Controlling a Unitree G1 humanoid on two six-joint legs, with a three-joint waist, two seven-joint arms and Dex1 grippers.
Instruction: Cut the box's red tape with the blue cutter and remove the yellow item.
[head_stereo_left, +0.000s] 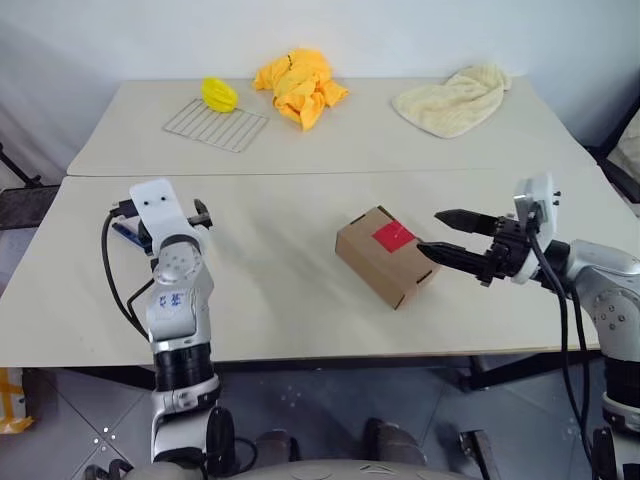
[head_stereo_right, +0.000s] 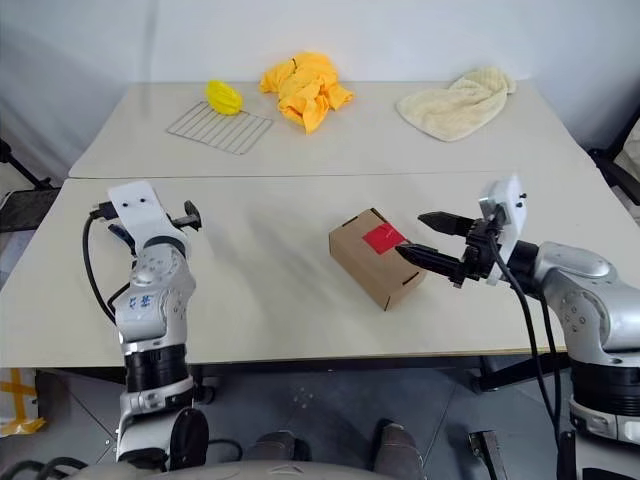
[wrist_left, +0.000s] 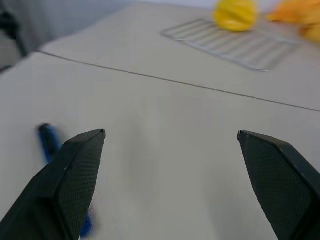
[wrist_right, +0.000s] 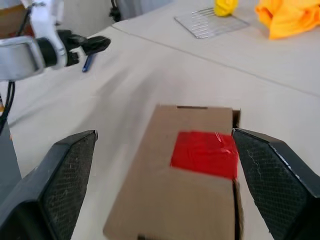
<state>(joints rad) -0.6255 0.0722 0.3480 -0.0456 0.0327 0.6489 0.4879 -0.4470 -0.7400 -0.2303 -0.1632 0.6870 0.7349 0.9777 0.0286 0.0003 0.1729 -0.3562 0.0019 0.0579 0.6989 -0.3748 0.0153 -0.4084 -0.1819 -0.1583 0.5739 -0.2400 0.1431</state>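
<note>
Tape (wrist_right: 205, 154) still seals the box (head_stereo_left: 385, 258), which sits closed at the middle of the near table (head_stereo_left: 280, 320), and the yellow item is in plain view on the wire rack. Right gripper (head_stereo_left: 445, 238) hovers just beside the box, jaws apart and empty, seemingly to steady it. Left gripper (wrist_left: 170, 175), jaws also wide, hangs near the blue cutter (wrist_left: 50, 142) lying on the table, likely about to grasp it.

Two pale tables (head_stereo_left: 300, 300) stand edge to edge; the near one carries a cardboard box (head_stereo_left: 385, 258) at centre-right and a blue cutter (wrist_right: 87, 62) far left; the far one bears a wire rack (head_stereo_left: 216, 124), a lemon-shaped object (head_stereo_left: 220, 94), an orange cloth (head_stereo_left: 300, 84) and a cream towel (head_stereo_left: 452, 99).
</note>
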